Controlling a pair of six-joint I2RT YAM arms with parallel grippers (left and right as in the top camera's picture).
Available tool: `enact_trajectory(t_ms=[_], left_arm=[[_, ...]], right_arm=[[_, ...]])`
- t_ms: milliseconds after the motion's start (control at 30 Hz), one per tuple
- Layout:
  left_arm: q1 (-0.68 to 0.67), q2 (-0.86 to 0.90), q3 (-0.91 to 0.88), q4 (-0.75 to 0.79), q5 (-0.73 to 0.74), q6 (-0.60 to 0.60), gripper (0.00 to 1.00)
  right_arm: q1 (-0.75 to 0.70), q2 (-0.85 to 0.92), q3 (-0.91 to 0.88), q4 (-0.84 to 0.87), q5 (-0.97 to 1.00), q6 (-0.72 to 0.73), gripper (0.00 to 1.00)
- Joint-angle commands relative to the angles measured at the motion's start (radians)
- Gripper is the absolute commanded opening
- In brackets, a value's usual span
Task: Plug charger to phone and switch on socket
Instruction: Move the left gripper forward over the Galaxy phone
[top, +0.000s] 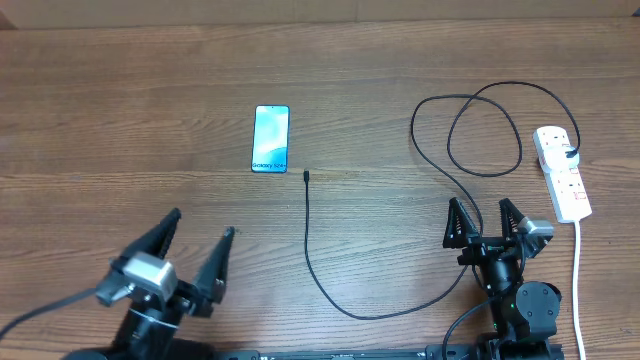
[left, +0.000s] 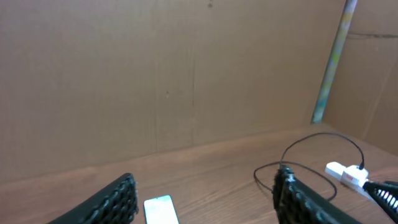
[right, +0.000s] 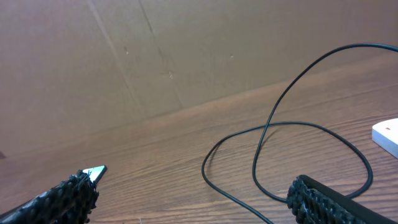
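Note:
The phone (top: 271, 138) lies flat at centre left, its light blue screen lit. The charger (top: 308, 240) is a thin black cable; its connector tip lies just right of the phone's near end. From there it runs toward me, curves right, loops wide, and its plug sits in the white socket (top: 562, 175) at far right. My left gripper (top: 202, 222) hovers open, well short of the phone. My right gripper (top: 479, 204) stands open by the cable loops. The left wrist view shows the phone (left: 160, 209) between the open fingers (left: 118, 199). In the right wrist view the charger (right: 268, 124) loops ahead.
A white lead (top: 578, 270) runs from the socket toward the table's near edge, right of the right arm. A brown cardboard wall (left: 186, 74) backs the table, and a pale tube (left: 333, 56) leans in the corner. The socket (left: 345, 173) shows at the left wrist view's right edge.

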Motion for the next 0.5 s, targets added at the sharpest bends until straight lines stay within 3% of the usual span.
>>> enact_trajectory(t_ms=[0, 200, 367, 467], left_arm=[[0.004, 0.144, 0.141, -0.048, 0.023, -0.008, 0.62], [0.004, 0.374, 0.35, -0.135, 0.023, -0.003, 0.5], [0.004, 0.583, 0.535, -0.269, 0.087, -0.003, 0.22], [0.004, 0.713, 0.655, -0.389, 0.128, 0.004, 0.11]], right_arm=[[-0.004, -0.012, -0.01, 0.006, 0.002, -0.005, 1.0], [-0.004, -0.012, -0.01, 0.006, 0.002, -0.005, 1.0], [-0.004, -0.012, -0.01, 0.006, 0.002, -0.005, 1.0], [-0.004, -0.012, -0.01, 0.006, 0.002, -0.005, 1.0]])
